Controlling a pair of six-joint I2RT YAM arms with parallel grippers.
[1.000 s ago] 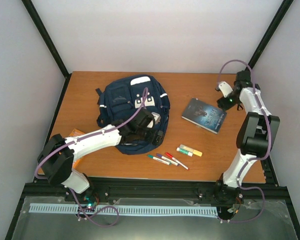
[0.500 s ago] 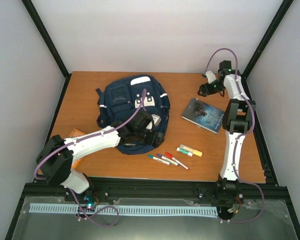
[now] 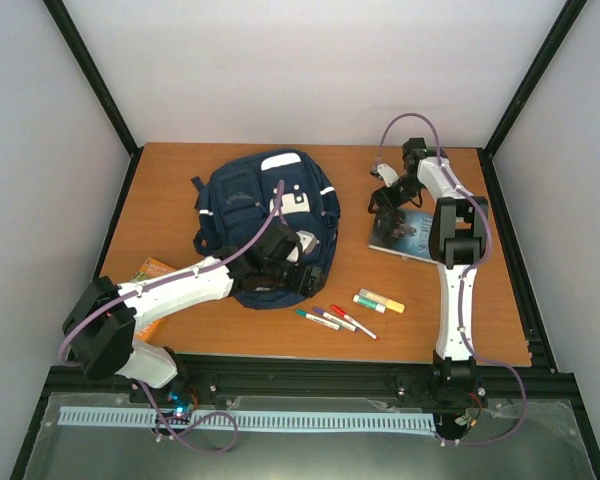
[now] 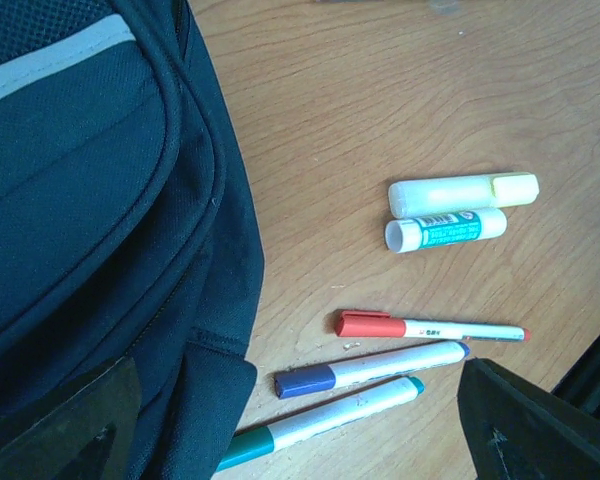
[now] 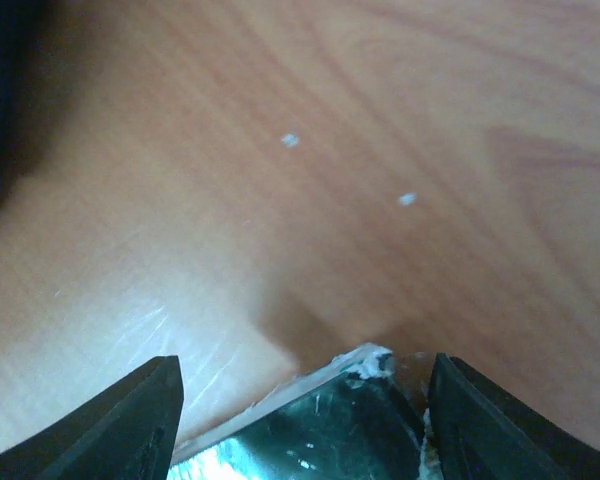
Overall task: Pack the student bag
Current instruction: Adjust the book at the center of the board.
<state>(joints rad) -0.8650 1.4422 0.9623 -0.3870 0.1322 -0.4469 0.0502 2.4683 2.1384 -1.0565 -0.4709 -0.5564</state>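
Toward the bench's (image 3: 170,180) far-left quarter lies the bag (image 3: 245,200), flat, with its front pockets up. The left arm (image 3: 180,280) stretches low and diagonally from the near-left corner, its wrist over the bag's near right part. The left end effector (image 3: 298,268) hangs there released, fingers (image 4: 70,430) spread wide with nothing gripped, above the bag's edge and three pens (image 4: 380,365). The right arm (image 3: 450,290) runs straight away from the near edge, bends left at the elbow and pitches down. The right end effector (image 3: 382,196) is also released, its fingers (image 5: 130,430) low on either side of the book's (image 3: 415,235) far-left corner, not closed on it.
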